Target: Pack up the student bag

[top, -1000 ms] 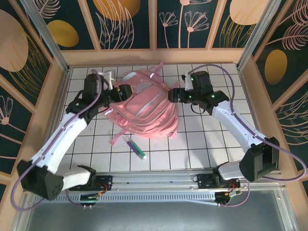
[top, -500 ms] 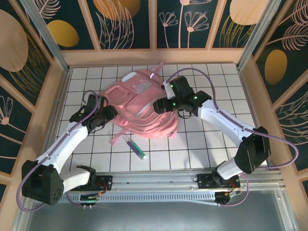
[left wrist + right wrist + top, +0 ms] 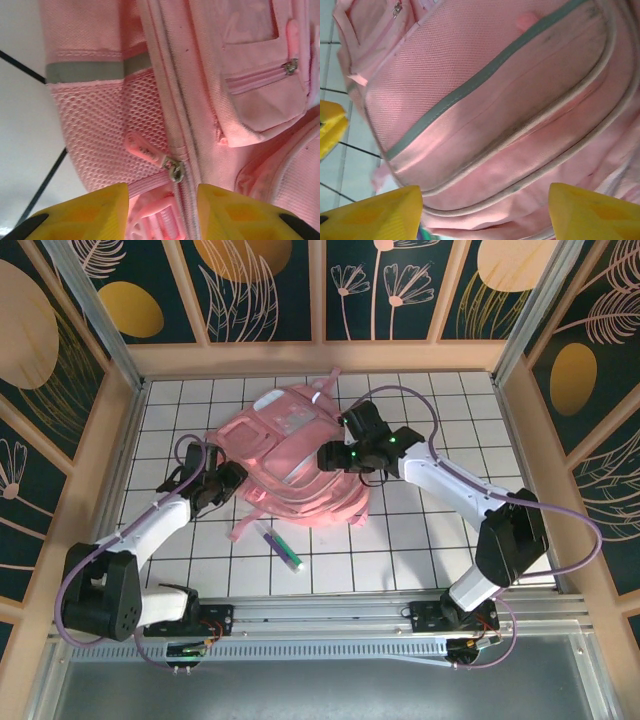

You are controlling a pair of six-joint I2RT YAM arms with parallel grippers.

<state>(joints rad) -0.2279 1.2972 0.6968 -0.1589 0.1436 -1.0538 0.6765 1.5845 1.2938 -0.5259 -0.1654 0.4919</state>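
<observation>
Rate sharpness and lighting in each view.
Top external: even light, sharp, only soft shadows beside the student bag. Left wrist: zipper pull crisp, left tool blurred at the frame's bottom, table washed out white. Right wrist: bag fabric slightly soft, grey strip readable, right tool out of focus.

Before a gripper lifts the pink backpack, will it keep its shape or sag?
It will probably sag: the student bag is soft fabric, lying flat and creased. Its mesh side pocket would likely stretch if pinched. Loose straps may trail and snag.
</observation>
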